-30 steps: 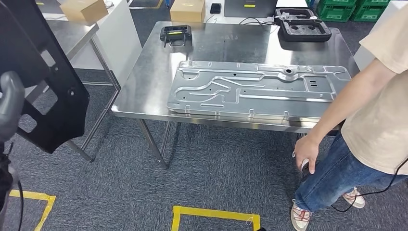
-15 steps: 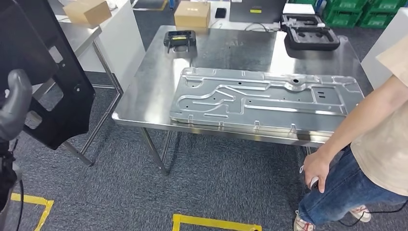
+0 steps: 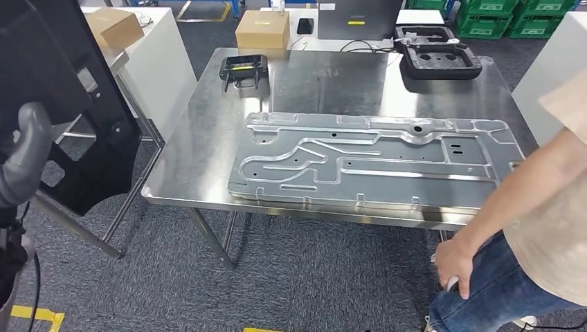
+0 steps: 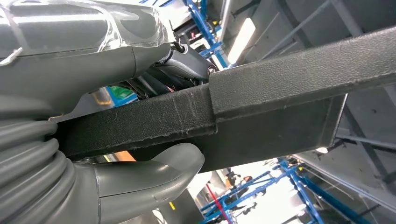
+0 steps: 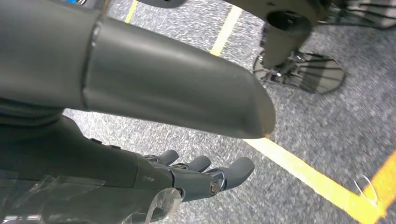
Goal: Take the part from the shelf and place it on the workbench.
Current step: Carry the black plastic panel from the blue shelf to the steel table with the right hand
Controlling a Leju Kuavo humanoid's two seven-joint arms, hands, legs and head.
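Steel workbench (image 3: 208, 131) ahead, left robot hand (image 3: 24, 155) gripping black part (image 3: 62, 104), right robot hand (image 5: 187, 179) spread empty.

The left hand (image 3: 24, 155) holds the part (image 3: 66, 104); the desk (image 3: 208, 131) stands to its right, the metal panel (image 3: 374, 162) lying on it.

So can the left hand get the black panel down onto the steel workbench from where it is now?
Probably not yet. The left hand holds the black panel off beyond the workbench edge, and a large metal plate already covers much of the top.
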